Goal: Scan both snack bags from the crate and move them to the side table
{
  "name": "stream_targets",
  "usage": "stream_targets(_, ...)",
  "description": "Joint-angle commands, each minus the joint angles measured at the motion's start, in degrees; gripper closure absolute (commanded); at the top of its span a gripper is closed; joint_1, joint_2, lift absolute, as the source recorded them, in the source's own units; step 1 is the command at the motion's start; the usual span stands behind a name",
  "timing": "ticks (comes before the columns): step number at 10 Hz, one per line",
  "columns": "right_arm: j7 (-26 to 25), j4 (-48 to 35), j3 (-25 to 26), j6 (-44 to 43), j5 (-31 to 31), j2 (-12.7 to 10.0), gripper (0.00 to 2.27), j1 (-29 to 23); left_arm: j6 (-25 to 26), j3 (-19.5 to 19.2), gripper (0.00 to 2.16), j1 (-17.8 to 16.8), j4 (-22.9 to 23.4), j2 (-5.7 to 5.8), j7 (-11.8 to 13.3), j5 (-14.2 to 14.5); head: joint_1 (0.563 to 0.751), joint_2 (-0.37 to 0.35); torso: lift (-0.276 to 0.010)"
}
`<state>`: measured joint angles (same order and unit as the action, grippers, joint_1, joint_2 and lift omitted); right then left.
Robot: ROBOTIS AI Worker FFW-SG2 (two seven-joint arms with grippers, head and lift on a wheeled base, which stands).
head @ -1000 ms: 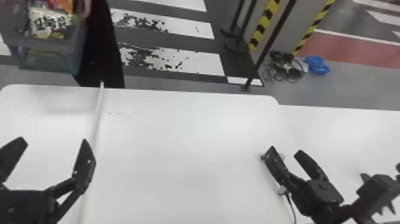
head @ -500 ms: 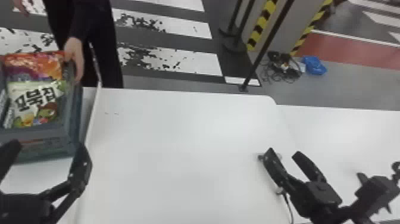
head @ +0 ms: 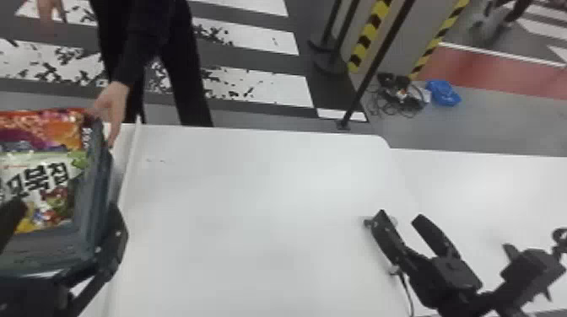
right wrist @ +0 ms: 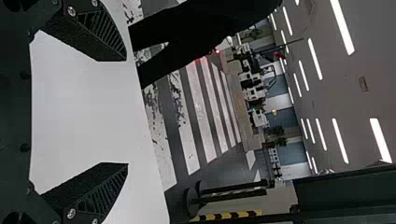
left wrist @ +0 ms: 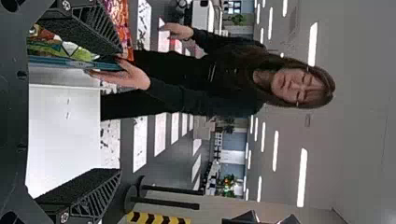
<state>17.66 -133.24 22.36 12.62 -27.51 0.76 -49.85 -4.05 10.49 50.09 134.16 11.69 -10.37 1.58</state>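
Where the left gripper point(head: 65, 210) hangs: released, fingers wide apart; whether it touches the crate point(head: 93, 185), I cannot tell.
Right gripper point(head: 400, 216): released, fingers apart.
Crate: just ahead of the left gripper.
Snack bags point(head: 40, 179): inside, beyond the same claw.
Person's hand point(head: 112, 105): at the crate's far corner.

I could pass over the bench point(head: 261, 219) between my left gripper point(head: 63, 210) and right gripper point(head: 400, 216); the crate point(head: 90, 198) and a person's hand point(head: 113, 105) obstruct my left.
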Motion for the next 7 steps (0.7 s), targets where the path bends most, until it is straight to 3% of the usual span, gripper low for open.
stream_targets(1,0.01,0.0,0.05,0.18,0.0,-0.05,0.13,-0.07,0.15,-0.3,0.09,-0.17,-0.13,0.0,0.0,0.18,0.695,-0.276,-0.029)
stream_targets(4,0.01,0.0,-0.04,0.18,0.09,-0.23,0.13,-0.07,3.49,-1.53,0.09,-0.7,0.31,-0.17,0.0,1.41,0.695,-0.266,-0.029)
stream_targets(6,0.62,-0.18,-0.04,0.18,0.09,-0.4,0.13,-0.16,10.69,-4.08,0.09,-2.81,1.37,-1.05,1.58,4.22,0.695,-0.252,-0.029)
stream_targets(7,0.8,-0.44,-0.22,0.18,0.09,-0.58,0.13,-0.51,18.25,-5.57,0.09,-5.18,2.34,-1.4,1.84,5.98,0.695,-0.237,-0.029)
